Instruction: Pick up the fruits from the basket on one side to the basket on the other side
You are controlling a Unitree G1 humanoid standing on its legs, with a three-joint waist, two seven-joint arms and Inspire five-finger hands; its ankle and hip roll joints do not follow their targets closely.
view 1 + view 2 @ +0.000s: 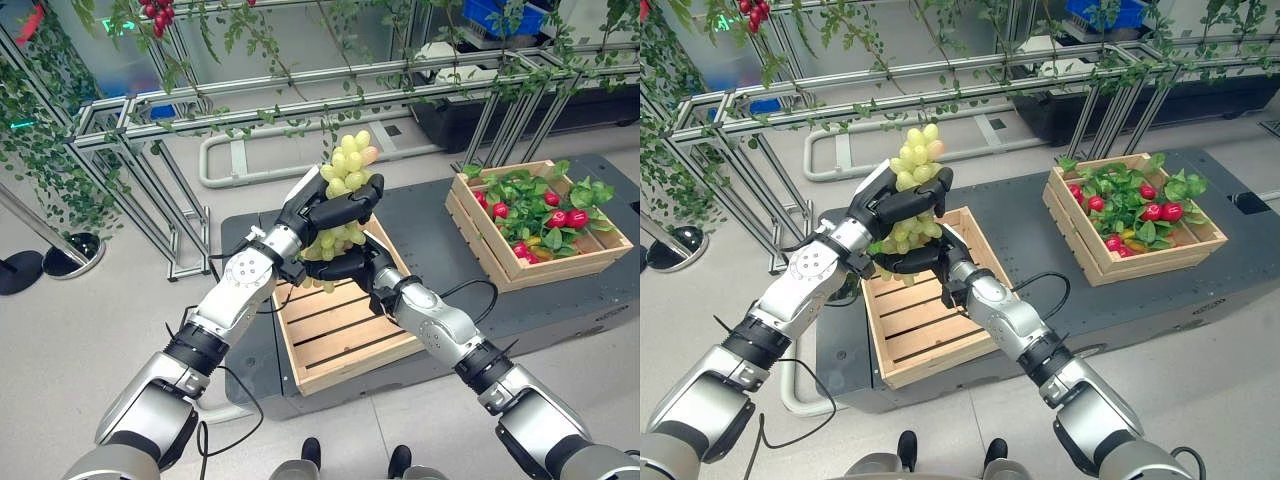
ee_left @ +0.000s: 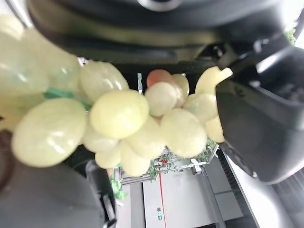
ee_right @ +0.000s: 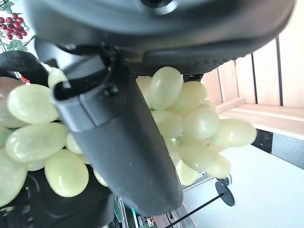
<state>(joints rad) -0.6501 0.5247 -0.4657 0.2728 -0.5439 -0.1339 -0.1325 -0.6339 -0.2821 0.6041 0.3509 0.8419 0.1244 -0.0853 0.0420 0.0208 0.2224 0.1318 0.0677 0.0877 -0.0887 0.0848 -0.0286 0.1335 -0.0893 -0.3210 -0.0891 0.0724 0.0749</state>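
A bunch of green grapes (image 1: 345,175) hangs in the air above the near wooden crate (image 1: 340,335). My left hand (image 1: 325,205) has its fingers curled round the middle of the bunch. My right hand (image 1: 345,262) is open under the lower part of the bunch. In the left wrist view the grapes (image 2: 118,118) lie between the dark fingers. In the right wrist view a dark finger (image 3: 118,137) crosses the grapes (image 3: 190,123). The near crate's slatted floor is bare where it shows.
A second wooden crate (image 1: 575,255) with red fruits (image 1: 565,217) and green leaves stands to the right on the dark platform (image 1: 430,215). A metal frame with vines (image 1: 300,95) stands behind. A black round stand base (image 1: 70,255) is on the floor at left.
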